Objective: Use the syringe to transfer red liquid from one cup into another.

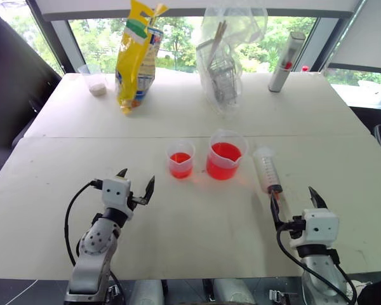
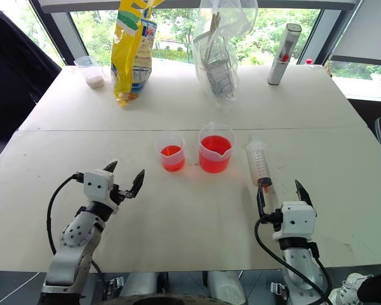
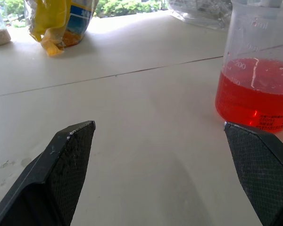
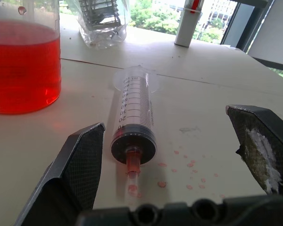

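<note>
The syringe (image 1: 267,169) lies flat on the white table (image 1: 197,235), just right of the two cups, its narrow red-tinted end pointing at you on the near side. Nothing grips it. In the right wrist view the barrel (image 4: 134,110) shows black graduation marks, with small red droplets (image 4: 188,174) scattered on the table around and beside the tip.

Your right gripper (image 1: 294,206) sits just near of the syringe tip, fingers spread wide, holding nothing. One finger (image 4: 82,165) lines up close to the tip but I can't tell if it touches.

Left of the syringe stands the larger cup (image 1: 226,154), holding red liquid (image 1: 225,162) up to roughly half. Left of that, close beside it, is the smaller cup (image 1: 180,159), also with some red liquid at the bottom. Both are upright.

Your left gripper (image 1: 137,184) is near and left of the small cup, apart from it, fingers spread, empty. The left wrist view puts a cup of red liquid (image 3: 257,66) off to one side, just beyond one fingertip (image 3: 254,146).

Along the far edge of the table, left to right: a small clear cup with pale contents (image 1: 94,79), a yellow snack bag (image 1: 137,57), a clear plastic bag with a metal item inside (image 1: 225,57), and a grey tube with a red dot (image 1: 286,61).
</note>
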Robot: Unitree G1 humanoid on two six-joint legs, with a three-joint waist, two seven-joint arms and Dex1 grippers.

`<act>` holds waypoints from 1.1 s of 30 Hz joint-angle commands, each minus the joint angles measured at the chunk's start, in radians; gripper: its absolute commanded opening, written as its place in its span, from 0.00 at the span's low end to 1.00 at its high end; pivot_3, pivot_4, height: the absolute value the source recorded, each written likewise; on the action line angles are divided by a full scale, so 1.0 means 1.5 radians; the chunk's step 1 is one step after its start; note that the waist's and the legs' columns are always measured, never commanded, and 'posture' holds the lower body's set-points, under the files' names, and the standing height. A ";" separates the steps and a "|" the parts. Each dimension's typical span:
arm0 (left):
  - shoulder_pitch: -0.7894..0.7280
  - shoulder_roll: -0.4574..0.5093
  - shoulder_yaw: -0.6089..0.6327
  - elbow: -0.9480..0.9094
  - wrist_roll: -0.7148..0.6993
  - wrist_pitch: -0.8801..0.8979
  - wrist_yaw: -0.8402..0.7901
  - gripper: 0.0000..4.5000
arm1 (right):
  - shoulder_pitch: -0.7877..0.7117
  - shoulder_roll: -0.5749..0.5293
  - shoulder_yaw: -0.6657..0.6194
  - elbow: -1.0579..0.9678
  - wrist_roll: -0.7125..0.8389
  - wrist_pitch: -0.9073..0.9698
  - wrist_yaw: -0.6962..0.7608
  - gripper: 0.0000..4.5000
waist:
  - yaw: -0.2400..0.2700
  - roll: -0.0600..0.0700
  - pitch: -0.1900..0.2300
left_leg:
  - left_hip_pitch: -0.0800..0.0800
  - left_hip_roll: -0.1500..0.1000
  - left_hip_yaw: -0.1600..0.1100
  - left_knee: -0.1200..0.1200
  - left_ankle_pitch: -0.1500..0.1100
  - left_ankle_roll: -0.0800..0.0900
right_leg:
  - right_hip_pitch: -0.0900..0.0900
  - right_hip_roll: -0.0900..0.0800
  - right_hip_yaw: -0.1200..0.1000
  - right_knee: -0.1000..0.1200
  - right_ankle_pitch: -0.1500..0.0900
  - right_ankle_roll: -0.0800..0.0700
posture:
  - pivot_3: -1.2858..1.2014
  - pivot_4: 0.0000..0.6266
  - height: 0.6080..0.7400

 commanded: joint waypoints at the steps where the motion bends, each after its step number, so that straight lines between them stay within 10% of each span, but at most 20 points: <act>1: 0.004 -0.005 0.003 -0.013 -0.006 -0.017 0.000 1.00 | 0.002 -0.002 -0.013 -0.007 0.007 -0.017 0.009 0.99 | 0.000 0.000 0.000 | 0.000 0.000 0.000 0.000 0.000 0.000 | 0.000 0.000 0.000 0.000 0.000 0.000 | 0.52 0.24 0.99; 33: -0.019 -0.004 -0.001 -0.039 -0.002 0.012 0.003 1.00 | 0.019 0.023 -0.003 -0.028 -0.007 -0.009 0.017 0.99 | 0.000 0.000 0.000 | 0.000 0.000 0.000 0.000 0.000 0.000 | 0.000 0.000 0.000 0.000 0.000 0.000 | 0.52 0.24 0.99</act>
